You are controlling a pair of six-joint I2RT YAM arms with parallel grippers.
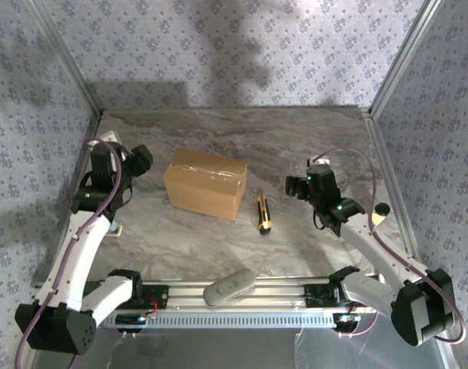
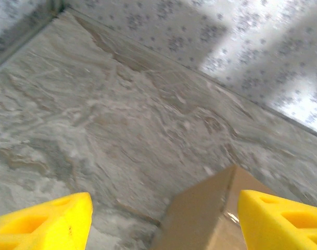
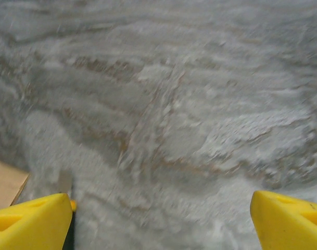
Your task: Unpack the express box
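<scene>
Top external shows cutter (image 1: 263, 214) near express box (image 1: 205, 183); left gripper (image 2: 163, 208), right gripper (image 3: 161, 208) gape.

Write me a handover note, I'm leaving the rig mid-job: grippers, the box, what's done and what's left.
Left gripper: open, empty, left of the express box, not touching.
Right gripper: open, empty, right of the yellow-and-black cutter.
Express box: middle of the table, flaps shut, tape intact; cutter lies just right of it.
Done: nothing yet. Left: cut tape, open flaps, unpack.
</scene>
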